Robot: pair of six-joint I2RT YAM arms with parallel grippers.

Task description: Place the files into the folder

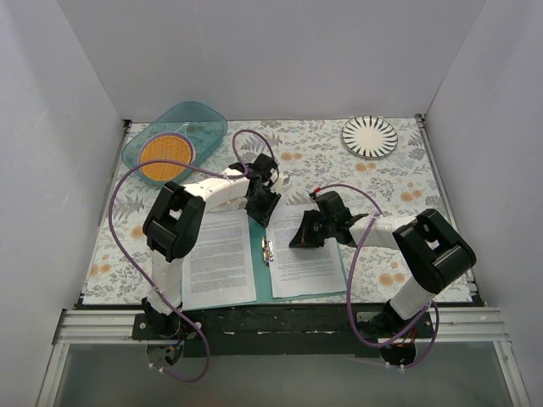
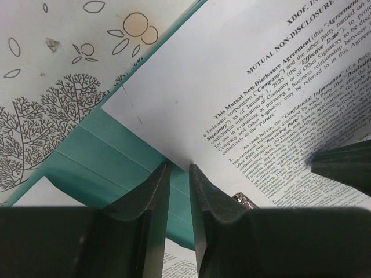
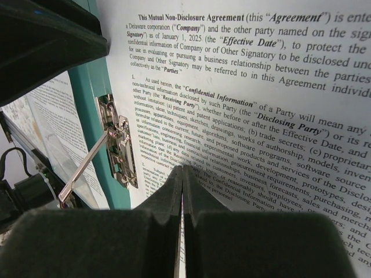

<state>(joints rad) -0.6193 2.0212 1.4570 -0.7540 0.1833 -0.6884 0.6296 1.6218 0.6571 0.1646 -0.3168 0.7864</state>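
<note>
Left sheet: one of the files (image 1: 219,254) lies flat to the left of the clip (image 1: 268,252), covering that half of the open folder (image 1: 264,284).
Left gripper: the left gripper (image 1: 261,206) sits just beyond the clip. Its jaws are a sliver apart with only teal and a strip of printed paper showing between them, so it grips nothing I can see. Its fingertips (image 2: 200,185) are at the edge of the right sheet.
Right sheet: the right sheet (image 1: 310,264) lies flat to the right of the clip, with its edge just beside it.
Right gripper: the right gripper (image 1: 305,233), right of the clip, has its jaws closed tight and its tips down on the sheet (pinning it, I'd guess; whether any paper is nipped I cannot tell).
Doing it well: keep the right tips pressing as an anchor. Let the left gripper take only the sheet's edge and slide it low towards the clip, because thin paper buckles if pushed hard.
Overhead only: it shows both sheets and the whole folder at once.
Left wrist only: it shows the gap between the jaws and the sheet's corner over the teal.
Right wrist only: it shows the clip's metal lever sticking out, away from the sheet.
</note>
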